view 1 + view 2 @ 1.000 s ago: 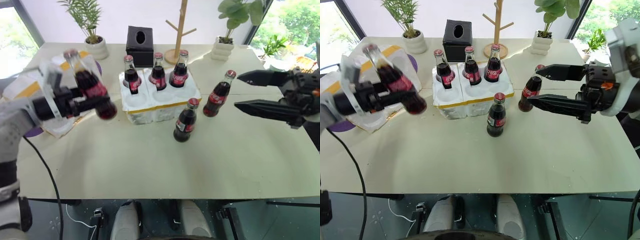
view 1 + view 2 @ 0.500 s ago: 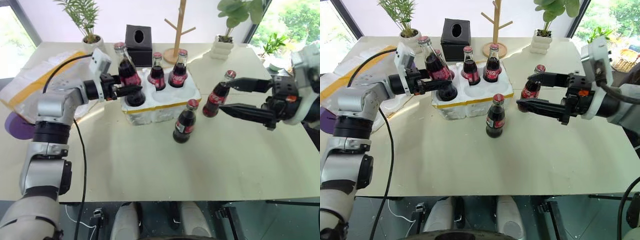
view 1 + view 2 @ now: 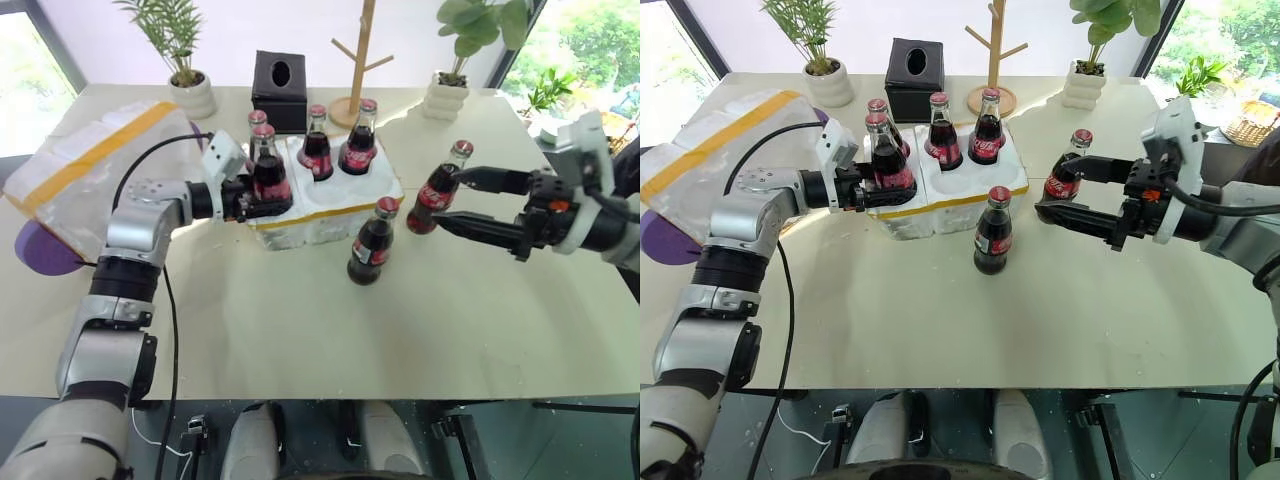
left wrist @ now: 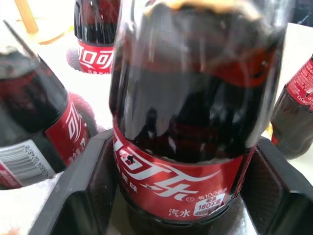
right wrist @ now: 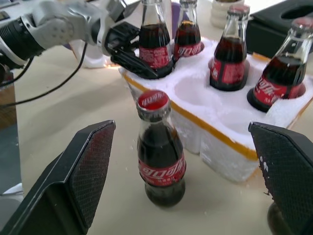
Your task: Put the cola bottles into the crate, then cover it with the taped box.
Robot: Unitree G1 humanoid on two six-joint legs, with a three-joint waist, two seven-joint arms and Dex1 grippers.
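Left claw (image 3: pixel 892 190), left of centre, fingers either side of a cola bottle (image 3: pixel 885 160) standing in the front-left well of the crate (image 3: pixel 940 190); clamped or just released, cannot tell. Three more bottles (image 3: pixel 944 135) upright in the back wells. Right claw (image 3: pixel 1068 190) spread wide at right, near a bottle (image 3: pixel 1064 172) on the worktop (image 3: pixel 1040 320). Another bottle (image 3: pixel 992 232) just before the crate. Taped box (image 3: pixel 715 150) at far left.
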